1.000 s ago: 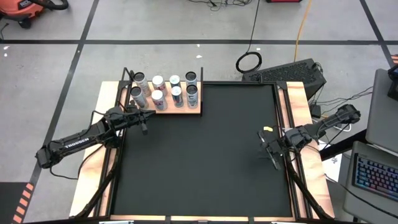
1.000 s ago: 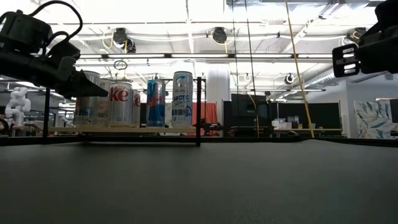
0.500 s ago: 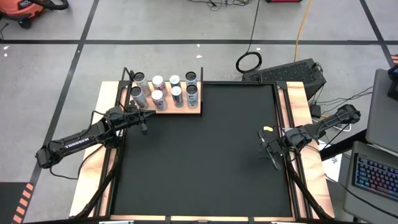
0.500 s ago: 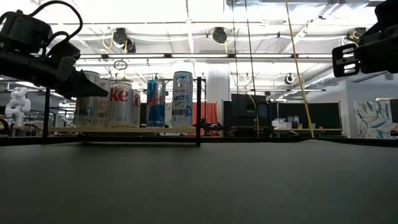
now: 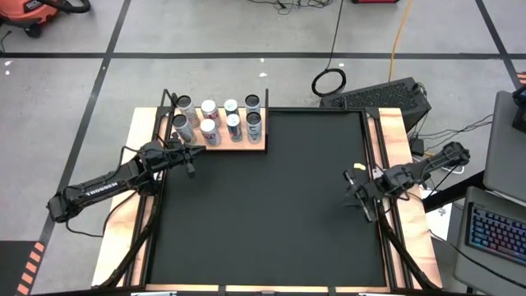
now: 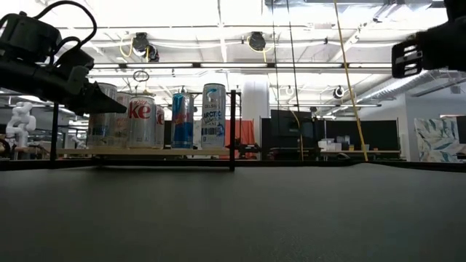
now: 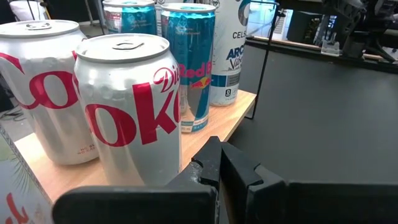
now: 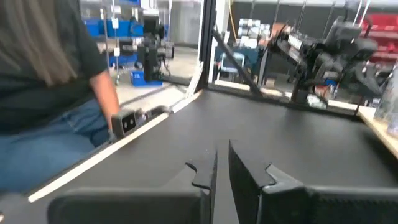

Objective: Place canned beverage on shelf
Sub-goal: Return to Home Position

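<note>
the right gripper (image 5: 359, 197) has risen a little since half a second ago: in the low view its dark block sits higher against the ceiling lights, and from above its arm has drawn slightly back toward the counter's right edge, while it hangs over the right side of the large black mat (image 5: 271, 214). its fingers (image 8: 202, 180) are all but together, only a thin slit between them, and hold nothing. this reads as the arm retreating to its rest pose, not as work on the cans. the left gripper (image 5: 189, 154) shows no change against the earlier frames: it hovers just beside the front edge of the flat light-wood shelf with thin black corner uprights (image 5: 240, 145), fingers (image 7: 208, 165) pressed together and empty, close to a silver and red diet coke can (image 7: 127, 106). the shelf sits at the far left corner of the mat and carries eight tall drink cans (image 5: 209, 108) upright in two rows of four; none lies on the mat. judged from this, placing is done and only withdrawing the arms remains; the left arm, so near the front row, would need to back off straight so as not to nudge a can. a person in a dark top and blue jeans (image 8: 43, 93) shows beyond the counter in the right wrist view.
</note>
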